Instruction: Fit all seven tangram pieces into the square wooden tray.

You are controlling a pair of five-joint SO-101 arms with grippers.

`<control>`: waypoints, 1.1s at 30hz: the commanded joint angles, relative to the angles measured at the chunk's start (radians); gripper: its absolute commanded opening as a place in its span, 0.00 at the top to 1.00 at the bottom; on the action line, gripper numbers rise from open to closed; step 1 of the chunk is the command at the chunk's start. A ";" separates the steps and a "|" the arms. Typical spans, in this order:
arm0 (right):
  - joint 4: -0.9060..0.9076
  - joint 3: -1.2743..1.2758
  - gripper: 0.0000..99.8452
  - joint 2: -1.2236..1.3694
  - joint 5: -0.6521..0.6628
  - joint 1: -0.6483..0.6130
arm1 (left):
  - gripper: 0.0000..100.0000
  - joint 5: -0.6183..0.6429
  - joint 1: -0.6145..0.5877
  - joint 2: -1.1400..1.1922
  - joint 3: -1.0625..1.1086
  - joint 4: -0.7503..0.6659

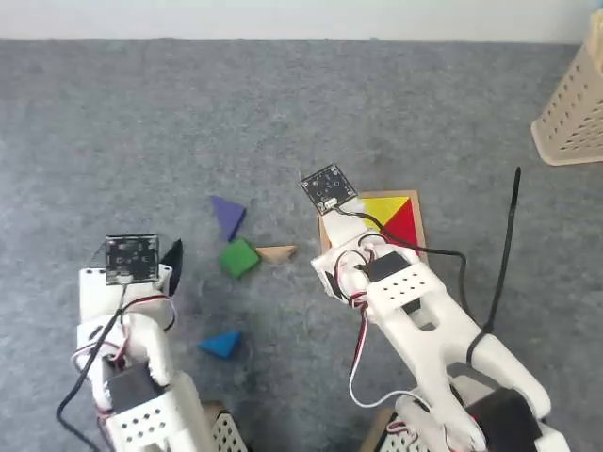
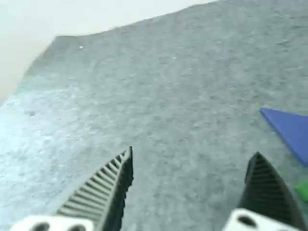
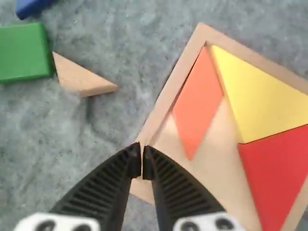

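- While the right pincer [image 3: 142, 155] has its jaws pressed together on nothing, we see its tips hang over the left rim of the square wooden tray [image 3: 175, 82].
- We count three pieces in the tray. An orange parallelogram [image 3: 197, 103] lies along the left rim, a yellow triangle [image 3: 255, 106] beside it on the far side, and a red triangle [image 3: 276, 168] to the right.
- We find a patch of bare tray floor between the orange piece and the red one, just beyond the closed tips.
- We see four pieces loose on the grey surface [image 1: 141, 122], all left of the tray.
- A plain wooden triangle [image 1: 276, 252] is closest to the tray, and a green square [image 1: 238, 257] sits just beside it on the left.
- A violet-blue triangle [image 1: 228, 215] lies a little farther away than the square.
- A small blue triangle [image 1: 222, 345] lies nearer, between the two arms and apart from the rest.
- We see the left pincer [image 2: 192, 156] spread wide and empty above bare surface at the left. The violet-blue triangle lies to its right, clear of both fingers.
- A cream perforated basket [image 1: 575, 104] stands at the far right edge.
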 commanded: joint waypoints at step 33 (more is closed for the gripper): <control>0.518 0.626 0.99 -1.161 0.451 0.759 | 0.65 0.431 0.466 1.570 -1.003 0.334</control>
